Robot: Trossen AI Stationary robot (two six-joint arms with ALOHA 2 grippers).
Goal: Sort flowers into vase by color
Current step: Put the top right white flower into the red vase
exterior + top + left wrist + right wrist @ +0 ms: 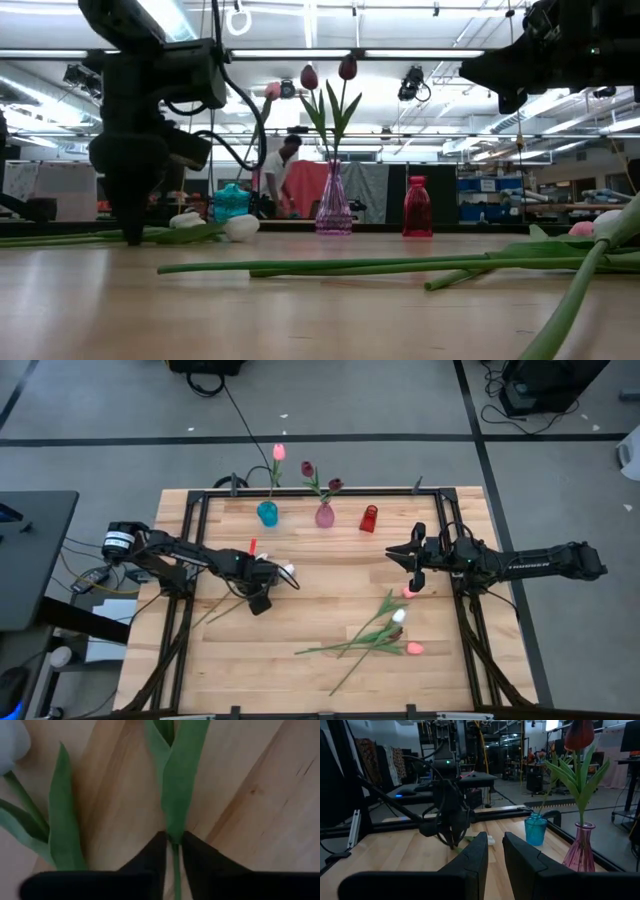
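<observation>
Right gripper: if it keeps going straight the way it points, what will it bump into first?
Probably the left gripper, which sits straight ahead of the right gripper across the table. The path between looks free, though depth is hard to judge.

Vases (324, 515) along table (330, 680) rear; loose flowers (375, 638) front-right.

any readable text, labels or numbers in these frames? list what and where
No text is readable in any view.
White lettering along the right arm: too small to read.
Round label on the left arm's base: blurred, unreadable.
Teal vase, pink vase, red vase: no markings visible.
Wooden table: no markings visible.
</observation>
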